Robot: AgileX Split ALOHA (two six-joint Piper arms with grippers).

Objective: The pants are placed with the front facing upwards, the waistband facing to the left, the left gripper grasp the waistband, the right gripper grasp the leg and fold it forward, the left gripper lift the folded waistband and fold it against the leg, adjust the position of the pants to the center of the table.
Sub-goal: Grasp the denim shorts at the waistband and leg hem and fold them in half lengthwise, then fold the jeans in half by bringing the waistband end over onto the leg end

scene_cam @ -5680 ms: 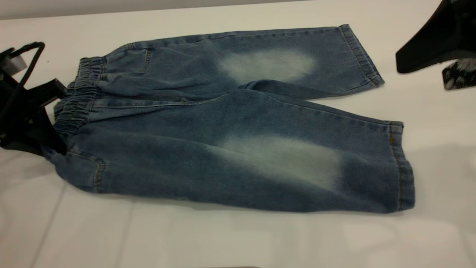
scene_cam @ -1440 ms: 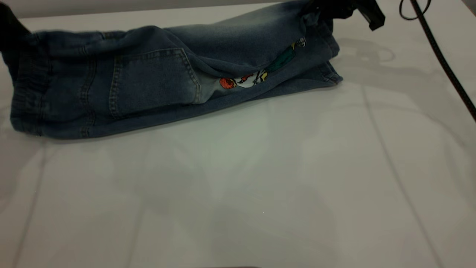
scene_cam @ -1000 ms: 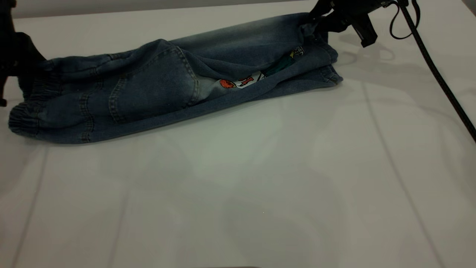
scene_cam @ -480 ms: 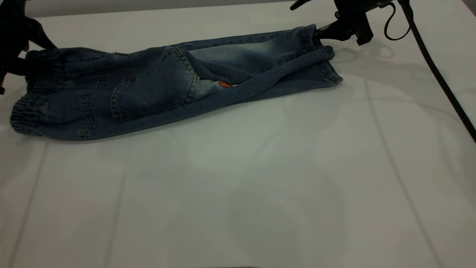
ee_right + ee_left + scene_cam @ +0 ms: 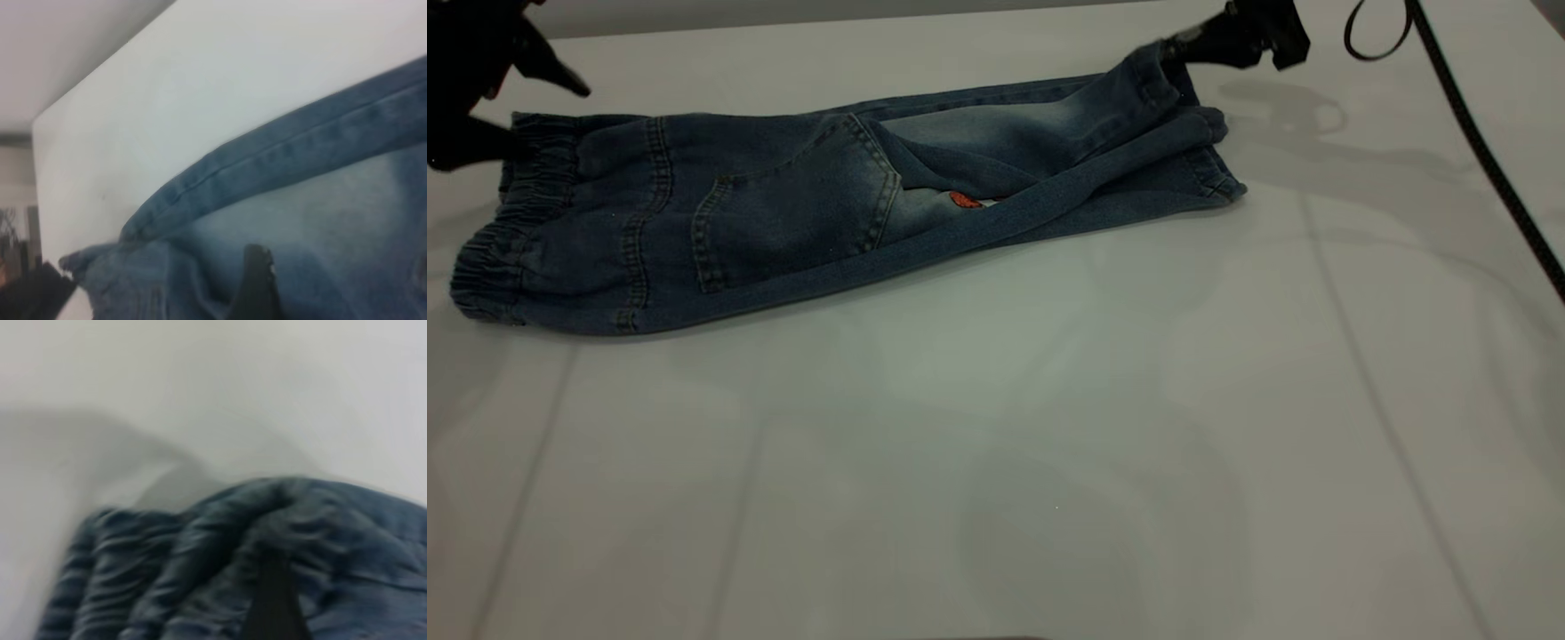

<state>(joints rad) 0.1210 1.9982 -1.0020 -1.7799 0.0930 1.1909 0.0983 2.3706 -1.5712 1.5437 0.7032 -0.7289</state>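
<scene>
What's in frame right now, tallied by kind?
Pants: 1, blue denim pants, folded lengthwise on the table
Grippers: 2, left gripper at the waistband, right gripper at the leg hem
Cables: 1, black cable along the table's right side
Tables: 1
Total: 5

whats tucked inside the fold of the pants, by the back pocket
A small orange-red patch peeks from between the denim layers of the pants, beside the back pocket. The folded leg covers the rest, so what it is cannot be told.
</scene>
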